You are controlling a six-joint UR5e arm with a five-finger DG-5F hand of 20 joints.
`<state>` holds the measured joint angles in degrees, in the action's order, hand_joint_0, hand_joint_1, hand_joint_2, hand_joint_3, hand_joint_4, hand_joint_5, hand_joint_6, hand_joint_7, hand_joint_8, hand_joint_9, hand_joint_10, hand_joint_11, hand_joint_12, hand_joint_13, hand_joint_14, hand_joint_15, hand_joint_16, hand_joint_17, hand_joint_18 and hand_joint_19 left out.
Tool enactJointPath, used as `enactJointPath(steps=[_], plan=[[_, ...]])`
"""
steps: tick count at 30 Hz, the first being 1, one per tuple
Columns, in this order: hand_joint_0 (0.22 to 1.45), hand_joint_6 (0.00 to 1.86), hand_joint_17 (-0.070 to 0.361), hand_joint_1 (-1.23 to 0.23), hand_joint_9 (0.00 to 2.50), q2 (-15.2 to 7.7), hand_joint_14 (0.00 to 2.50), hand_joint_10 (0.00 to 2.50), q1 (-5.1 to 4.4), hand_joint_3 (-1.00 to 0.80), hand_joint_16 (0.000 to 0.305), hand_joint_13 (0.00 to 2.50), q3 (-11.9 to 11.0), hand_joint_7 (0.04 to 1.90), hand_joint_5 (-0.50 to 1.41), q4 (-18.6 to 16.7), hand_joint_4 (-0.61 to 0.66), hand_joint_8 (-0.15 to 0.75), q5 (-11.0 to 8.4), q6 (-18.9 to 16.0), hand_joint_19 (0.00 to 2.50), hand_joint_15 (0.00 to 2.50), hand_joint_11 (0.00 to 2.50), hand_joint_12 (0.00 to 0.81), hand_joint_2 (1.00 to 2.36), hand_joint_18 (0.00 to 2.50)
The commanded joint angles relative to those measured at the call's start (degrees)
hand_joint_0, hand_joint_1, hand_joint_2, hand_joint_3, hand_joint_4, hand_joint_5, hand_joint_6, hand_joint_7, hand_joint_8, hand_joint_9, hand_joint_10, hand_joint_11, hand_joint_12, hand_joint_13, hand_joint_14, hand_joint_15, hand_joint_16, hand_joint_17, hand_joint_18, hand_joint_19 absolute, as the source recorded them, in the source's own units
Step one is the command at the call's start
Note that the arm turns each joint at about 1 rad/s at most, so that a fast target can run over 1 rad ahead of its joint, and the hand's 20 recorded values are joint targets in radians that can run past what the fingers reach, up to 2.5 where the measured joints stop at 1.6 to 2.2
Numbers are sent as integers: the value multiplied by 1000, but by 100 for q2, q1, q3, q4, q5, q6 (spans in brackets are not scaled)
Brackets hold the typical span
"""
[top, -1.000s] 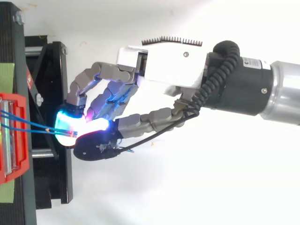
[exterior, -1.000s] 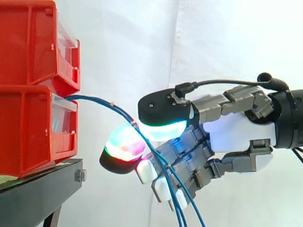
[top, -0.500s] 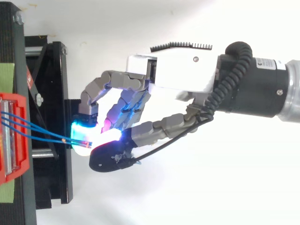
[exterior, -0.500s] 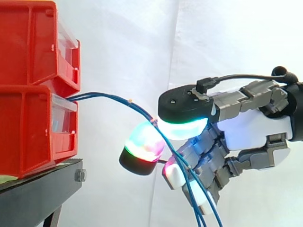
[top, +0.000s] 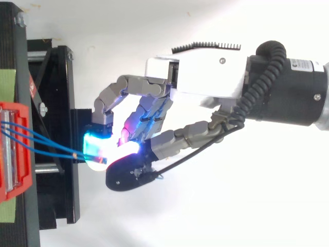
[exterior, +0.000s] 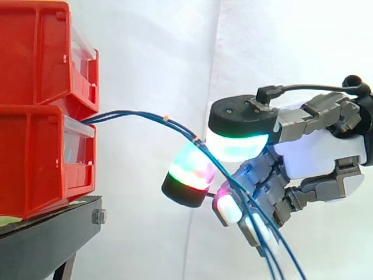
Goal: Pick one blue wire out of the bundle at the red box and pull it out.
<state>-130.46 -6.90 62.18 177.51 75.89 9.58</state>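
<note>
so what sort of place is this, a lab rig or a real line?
Most likely a lab test rig: a white curtain as backdrop, stacked red bins on a black stand, and a robot hand pinching blue wires that come from the bins.

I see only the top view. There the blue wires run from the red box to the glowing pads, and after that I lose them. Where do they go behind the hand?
Observer: In the side view the blue wires pass between two pads of the hand, then hang down across its curled fingers and leave at the bottom edge.
Operator: At which height do they leave the box?
Observer: Two bins are stacked. The wires come out at the top of the lower red bin, just under the upper red bin.
Operator: Are they stretched straight?
Observer: No. Between the bin and the hand they bow upward in an arch.
</note>
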Motion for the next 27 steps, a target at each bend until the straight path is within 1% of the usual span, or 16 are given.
enactJointPath(steps=[1,3,7,18,23,27], plan=[[568,945,113,-686,1015,38,17,6,5,-406,50,1128,-4,845,-163,82,110,357,14,0,503,525,509,401,1006,931],[561,943,115,-676,1023,47,16,9,5,-406,51,1131,-4,849,-161,143,113,358,23,0,503,529,514,404,1006,933],[562,941,116,-674,1029,47,16,8,5,-403,51,1134,-4,862,-160,152,121,361,14,0,501,529,514,410,1007,935],[590,948,114,-770,1043,47,18,8,14,-377,51,1150,5,880,-158,152,130,363,14,-9,497,528,527,407,1008,964],[608,949,112,-767,1057,47,17,6,5,-346,50,1158,5,877,-155,143,112,361,5,-18,504,538,538,402,1010,966],[608,946,112,-756,1059,38,16,7,5,-349,50,1162,5,875,-156,125,125,362,5,0,501,536,541,401,1010,968]])
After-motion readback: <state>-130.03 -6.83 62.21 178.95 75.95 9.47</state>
